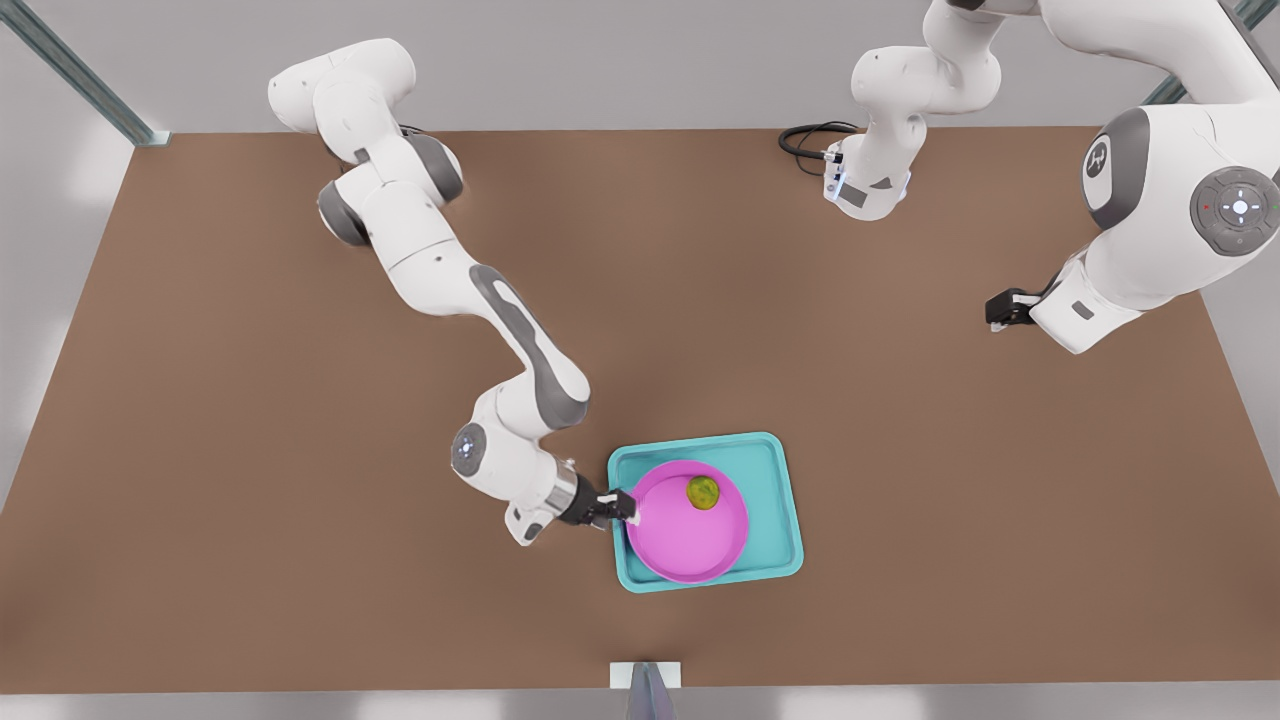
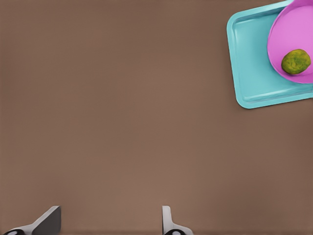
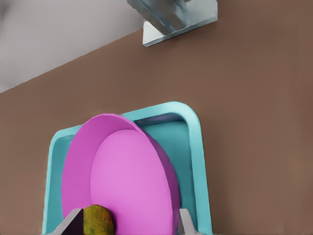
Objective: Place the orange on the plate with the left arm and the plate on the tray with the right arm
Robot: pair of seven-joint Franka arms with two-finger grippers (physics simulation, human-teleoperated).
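A: Front view, biggest thing first: why is the brown tabletop (image 1: 250, 450) so bare?

B: Because everything the task needs sits in one spot near the front edge. The right arm (image 1: 520, 340) stretches from the front view's left down to that spot. The left arm (image 1: 1150, 230) is folded up at the front view's right, well apart from it. I judge that it waits there, since its part looks done.

A: And the tray (image 1: 775, 470)?

B: It lies flat on the tabletop, and the plate (image 1: 680, 545) rests inside it. The plate sits toward the side nearest the right arm, with its rim close to the tray's edge there. That fits a plate brought in from that side.

A: The orange (image 1: 703, 491)?

B: It is on the plate, close to the rim on the far side and off the middle. So both placements look made.

A: Then why is the right end effector (image 1: 622, 507) at the plate's rim?

B: That rim is where a plate can be held. In the right wrist view its fingers (image 3: 73, 223) stand wide apart on either side of the plate and orange. I read it as spread and gripping nothing, though the contact itself is hard to see.

A: And the left end effector (image 1: 1003, 308)?

B: It hangs over bare tabletop. In the left wrist view its fingers (image 2: 49, 220) are spread with nothing between them, and the tray is well away.
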